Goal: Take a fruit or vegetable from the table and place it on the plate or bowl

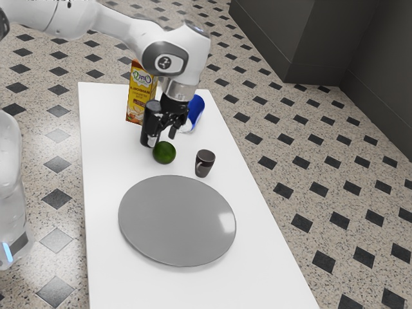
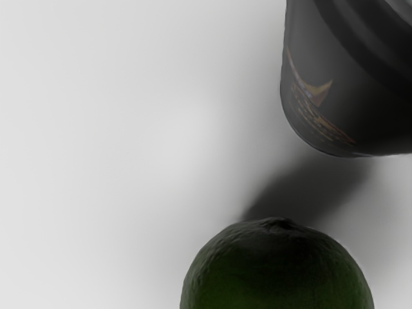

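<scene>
Nearest the camera in the exterior view, a round grey plate (image 1: 177, 220) is seen lying flat on the white tabletop (image 1: 264, 270), with nothing resting on it. Just beyond the plate's far rim, a green lime (image 1: 164, 152) is found on the tabletop, apart from the plate. A small dark cup (image 1: 205, 162) is stood upright near the lime, toward the exterior view's right, and the two are not touching.

Directly behind and above the lime, the black end effector (image 1: 159, 138) is held pointing downward. Its two fingers are spread apart, nothing is gripped between them, and the lime is not seen to be touched by either finger.

In the wrist view, the lime (image 2: 277, 267) is shown close under the hand, dark green and dimpled. The dark cup (image 2: 351, 77), marked with faint gold lettering, is seen beyond it, and its shadow is cast across the pale tabletop (image 2: 96, 129) toward the lime.

Farther back in the exterior view, a blue container (image 1: 197, 111) is partly hidden behind the arm's wrist. An orange juice carton (image 1: 140, 90) is stood upright toward the exterior view's left of it. Beyond the tabletop, a speckled floor (image 1: 309, 148) with black diamond tiles is laid out.
</scene>
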Tool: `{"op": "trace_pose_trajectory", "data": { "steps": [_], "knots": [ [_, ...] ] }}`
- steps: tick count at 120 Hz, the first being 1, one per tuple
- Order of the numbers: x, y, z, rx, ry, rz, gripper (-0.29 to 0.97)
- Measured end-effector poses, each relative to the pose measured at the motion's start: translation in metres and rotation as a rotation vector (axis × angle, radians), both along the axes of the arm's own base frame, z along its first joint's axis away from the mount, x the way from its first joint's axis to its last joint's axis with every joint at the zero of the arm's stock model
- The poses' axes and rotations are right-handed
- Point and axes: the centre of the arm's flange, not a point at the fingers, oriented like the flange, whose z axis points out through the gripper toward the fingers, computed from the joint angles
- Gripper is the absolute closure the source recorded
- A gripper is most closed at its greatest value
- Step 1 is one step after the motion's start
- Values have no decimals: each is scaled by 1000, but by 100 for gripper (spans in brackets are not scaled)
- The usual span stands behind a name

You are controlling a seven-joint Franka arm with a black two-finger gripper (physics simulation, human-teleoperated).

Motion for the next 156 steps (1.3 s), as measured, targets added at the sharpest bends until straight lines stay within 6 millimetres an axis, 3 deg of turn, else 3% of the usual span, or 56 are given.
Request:
{"op": "trace_pose_trajectory", "data": {
  "steps": [28, 72, 82, 100, 105, 112, 118, 132, 136, 142, 148, 156],
  "knots": [
    [6, 0, -28, -32, 11, 14, 0],
    [4, 2, -52, -62, 10, 35, 1],
    [4, 1, -54, -69, 6, 40, 9],
    [4, 2, -54, -77, -3, 43, 36],
    [4, 4, -51, -79, -11, 48, 34],
    [2, 6, -37, -78, -37, 50, 33],
    [1, 7, -9, -72, -83, 45, 33],
    [16, -5, 98, -19, -191, -12, 33],
    [23, -19, 124, -2, -201, -49, 32],
    [39, -55, 143, 16, -188, -124, 32],
    [48, -101, 148, 27, -162, -210, 32],
    [43, -156, 146, 32, -120, -302, 33]
  ]
}}
